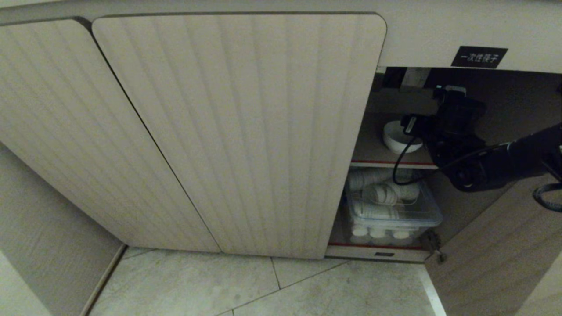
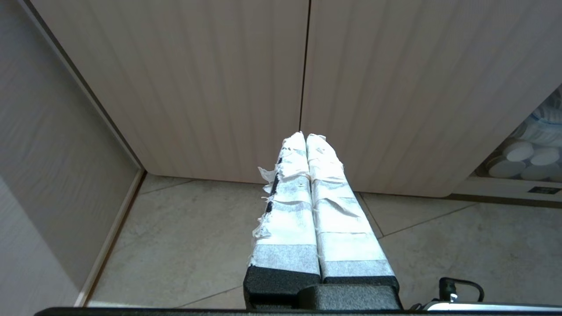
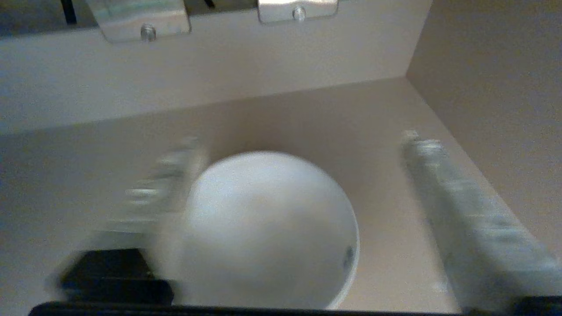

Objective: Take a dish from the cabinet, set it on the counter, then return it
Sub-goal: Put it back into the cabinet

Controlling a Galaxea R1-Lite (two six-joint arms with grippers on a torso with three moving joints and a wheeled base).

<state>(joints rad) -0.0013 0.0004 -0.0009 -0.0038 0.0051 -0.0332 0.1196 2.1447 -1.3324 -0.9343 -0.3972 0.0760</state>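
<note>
- Right end effector (image 3: 298, 175) is reaching in w/ fingers spread around bowl (image 3: 268, 228) on upper cabinet shelf (image 1: 373, 151).
- Left end effector (image 2: 305, 145) is hanging pressed together.
- Risk: off-centre closing could be tipping bowl.

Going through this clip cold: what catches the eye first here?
The right tool, reaching into the open cabinet, with its fingers spread either side of the white dish on the upper shelf. Below sits a clear bin of paper cups. The left tool hangs shut before the closed doors.
</note>
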